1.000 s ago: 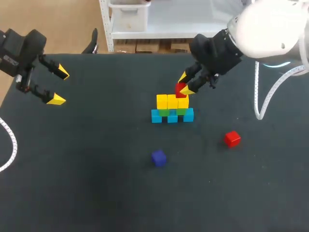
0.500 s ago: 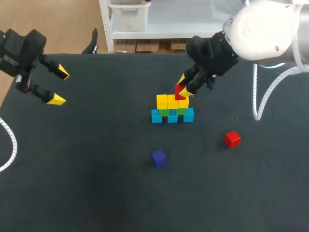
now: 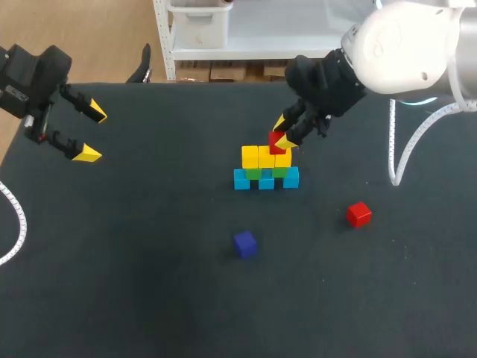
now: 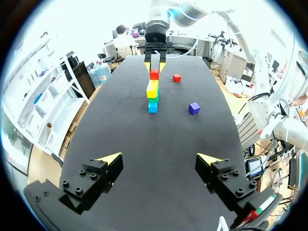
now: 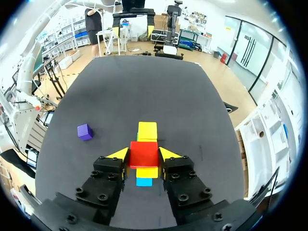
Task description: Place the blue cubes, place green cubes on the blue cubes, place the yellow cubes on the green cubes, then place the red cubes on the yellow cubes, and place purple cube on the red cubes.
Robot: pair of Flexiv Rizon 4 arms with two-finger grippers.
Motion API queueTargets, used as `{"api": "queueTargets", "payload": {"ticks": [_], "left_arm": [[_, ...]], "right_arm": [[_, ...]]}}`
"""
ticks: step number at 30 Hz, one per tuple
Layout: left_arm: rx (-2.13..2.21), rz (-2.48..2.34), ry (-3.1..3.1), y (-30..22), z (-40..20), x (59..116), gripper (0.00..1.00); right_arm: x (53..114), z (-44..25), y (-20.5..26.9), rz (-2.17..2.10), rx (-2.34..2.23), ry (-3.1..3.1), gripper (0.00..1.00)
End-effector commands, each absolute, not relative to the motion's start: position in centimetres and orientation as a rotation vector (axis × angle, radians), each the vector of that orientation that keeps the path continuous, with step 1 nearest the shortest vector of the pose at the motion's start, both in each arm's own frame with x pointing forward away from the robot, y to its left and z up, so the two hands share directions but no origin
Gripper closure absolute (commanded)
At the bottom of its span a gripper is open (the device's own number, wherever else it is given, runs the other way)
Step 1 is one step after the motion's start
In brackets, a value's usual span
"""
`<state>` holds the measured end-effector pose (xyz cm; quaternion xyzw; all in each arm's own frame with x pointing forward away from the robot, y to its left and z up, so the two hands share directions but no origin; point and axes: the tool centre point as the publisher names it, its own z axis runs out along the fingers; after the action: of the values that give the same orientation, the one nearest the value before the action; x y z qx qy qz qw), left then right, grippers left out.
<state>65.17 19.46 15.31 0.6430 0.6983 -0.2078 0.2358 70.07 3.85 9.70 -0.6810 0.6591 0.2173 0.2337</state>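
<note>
Right gripper [image 3: 282, 132] clenched on red cube [image 5: 143, 154], over yellow cubes [image 3: 258, 156]. I should square it, seat flush, release gently. Left gripper [image 4: 159, 160] gapes idle.

Three blue cubes [image 3: 241, 180], two green [image 3: 254, 174], three yellow [image 3: 250, 156], two red [image 3: 358, 214], one purple [image 3: 244, 243].

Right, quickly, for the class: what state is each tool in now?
Left tool: open, holding nothing.
Right tool: shut on the red cube.
</note>
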Motion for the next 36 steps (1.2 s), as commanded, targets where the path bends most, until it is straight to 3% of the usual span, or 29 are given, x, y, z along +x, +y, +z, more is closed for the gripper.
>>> {"api": "queueTargets", "payload": {"ticks": [1,36], "left_arm": [[1.764,-0.570,1.910,19.57,15.23,65.12,0.00],[1.764,-0.570,1.910,19.57,15.23,65.12,0.00]], "right_arm": [[70.37,9.52,3.95,0.600,-1.873,1.810,1.00],[70.60,9.06,4.06,0.616,-1.888,1.815,1.00]]}}
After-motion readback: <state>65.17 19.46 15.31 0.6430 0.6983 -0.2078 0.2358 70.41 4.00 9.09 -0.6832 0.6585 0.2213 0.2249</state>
